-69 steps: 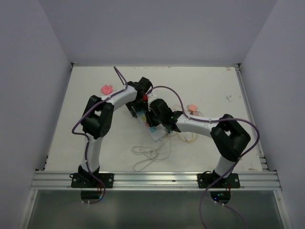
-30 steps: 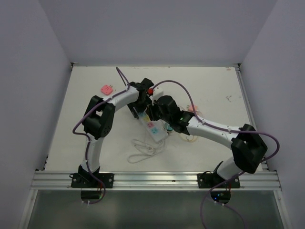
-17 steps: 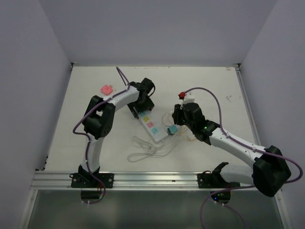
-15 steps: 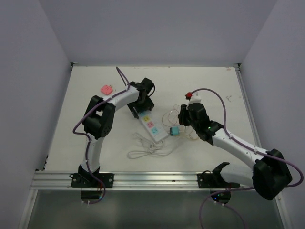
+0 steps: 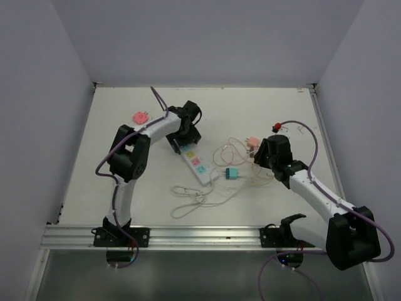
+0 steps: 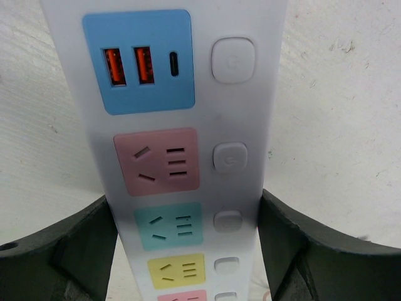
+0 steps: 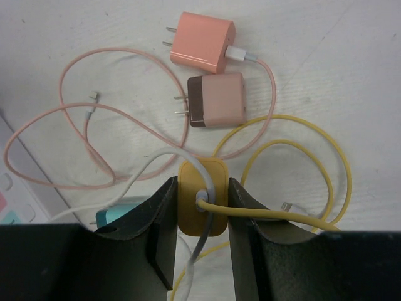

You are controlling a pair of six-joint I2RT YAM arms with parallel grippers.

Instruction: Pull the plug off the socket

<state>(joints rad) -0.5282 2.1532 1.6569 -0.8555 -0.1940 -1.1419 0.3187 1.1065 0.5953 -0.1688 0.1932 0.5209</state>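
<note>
White table (image 5: 81,175) enclosed by pale lilac-grey walls (image 5: 200,44), with 2 arms bolted at its near edge.

Left arm: reaches to the far end of the socket (image 5: 195,164), a long white strip lying diagonally near the table's middle. The left end effector (image 6: 187,200) straddles the strip, with 1 dark finger (image 6: 69,251) against each long edge, and so is clamped on the socket. Faces seen from the left wrist, in order: blue USB panel (image 6: 138,61), pink outlet (image 6: 156,161), teal outlet (image 6: 168,227), yellow outlet (image 6: 177,269), each beside a white button.

Right arm: extends to the right of the strip. The right end effector (image 7: 200,188) is closed on a yellow plug (image 7: 214,179), which is off the socket and apart from it. The plug is raised off the table. A yellow cable (image 7: 282,217) leaves the plug.

Just beyond lie a pink-and-brown adapter (image 7: 216,100) and an orange adapter (image 7: 202,42) with a pink cable (image 7: 274,94). A teal plug (image 5: 232,174) lies loose on the table between the strip and the right end effector. A pink plug (image 5: 139,117) lies at far left. The strip's thin white cord (image 5: 194,200) loops toward the near edge.
</note>
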